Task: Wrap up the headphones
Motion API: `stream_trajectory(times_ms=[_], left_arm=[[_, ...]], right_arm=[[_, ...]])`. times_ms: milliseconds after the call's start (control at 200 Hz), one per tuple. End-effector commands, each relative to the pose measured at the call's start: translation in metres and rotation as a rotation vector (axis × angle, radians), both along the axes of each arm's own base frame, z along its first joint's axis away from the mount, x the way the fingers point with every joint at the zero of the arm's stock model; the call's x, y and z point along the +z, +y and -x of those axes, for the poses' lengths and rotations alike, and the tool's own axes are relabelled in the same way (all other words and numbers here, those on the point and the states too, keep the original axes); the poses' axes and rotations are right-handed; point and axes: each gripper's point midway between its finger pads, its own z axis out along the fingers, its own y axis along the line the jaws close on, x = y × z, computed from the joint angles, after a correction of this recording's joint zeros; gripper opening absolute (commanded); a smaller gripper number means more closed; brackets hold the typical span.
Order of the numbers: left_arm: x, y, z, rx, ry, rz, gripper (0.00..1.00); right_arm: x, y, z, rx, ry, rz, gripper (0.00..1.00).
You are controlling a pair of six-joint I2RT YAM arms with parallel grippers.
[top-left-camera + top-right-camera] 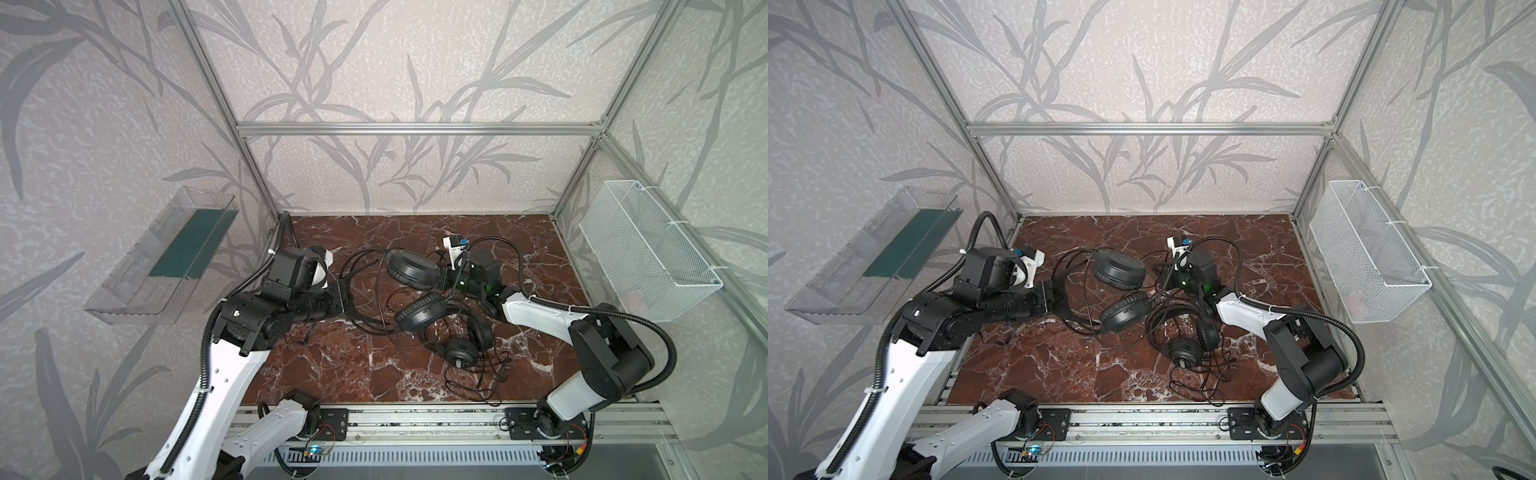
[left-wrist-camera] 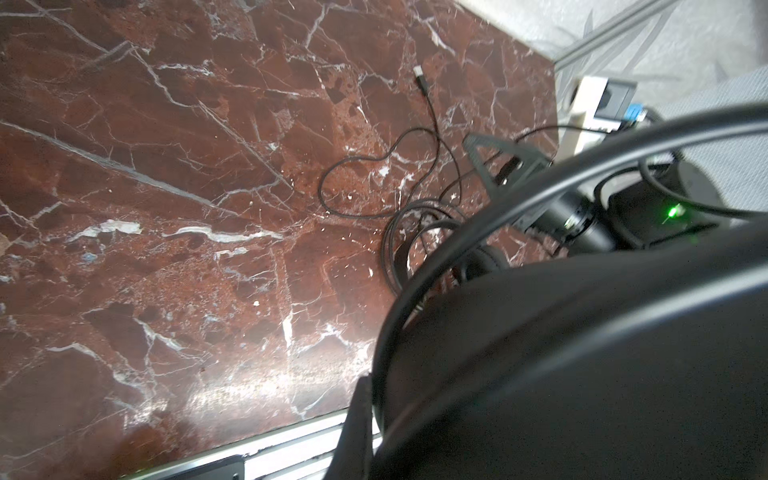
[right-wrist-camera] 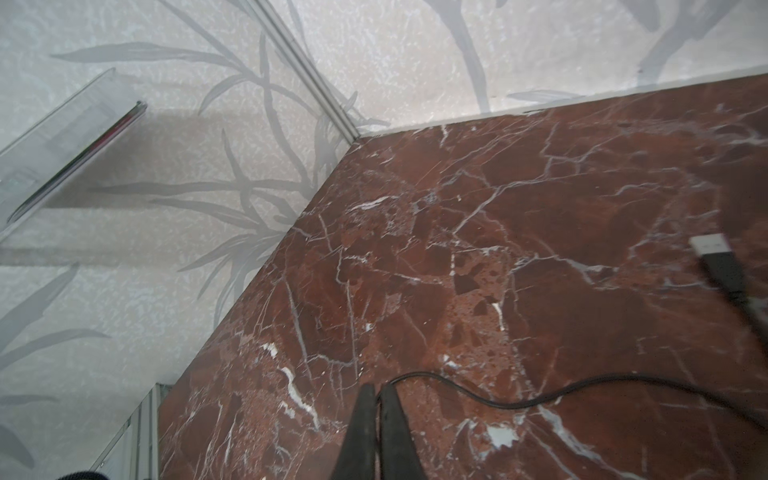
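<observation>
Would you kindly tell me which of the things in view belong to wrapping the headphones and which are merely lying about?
For the job:
- far headset, held by the left gripper
- near headset, lying on the table
- thin cable, pinched in the right gripper
- USB plug

Lying about:
- clear wall bin
- white mesh basket

Lit brightly and evenly. Pale glare on the marble tabletop (image 2: 216, 399); soft grey shadow behind the clear tray (image 3: 70, 137). Bowed at the edges in both top views; blurred at the nearest headphones (image 2: 582, 353).
</observation>
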Motion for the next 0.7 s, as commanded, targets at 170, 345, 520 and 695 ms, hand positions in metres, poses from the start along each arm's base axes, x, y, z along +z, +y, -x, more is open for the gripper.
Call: stream_trajectory(times_ms=[170, 345, 520, 695], left_arm=[[0.036, 0.004, -0.030, 0.213, -0.052, 0.276, 0.00], [0.036, 0.014, -0.046, 0.338, -0.035, 0.425, 0.00], [0.014, 0.030, -0.051, 0.418, 0.038, 0.384, 0.00], [-0.004, 0.046, -0.052, 0.455, 0.078, 0.282, 0.00]], right_arm=[[0.011, 0.018, 0.035, 0.036, -0.078, 0.013, 0.00], [0.020, 0.045, 0.074, 0.113, -0.127, 0.061, 0.00], [0.020, 0.053, 0.106, 0.163, -0.173, 0.133, 0.00], [0.016, 0.058, 0.134, 0.246, -0.193, 0.212, 0.00]])
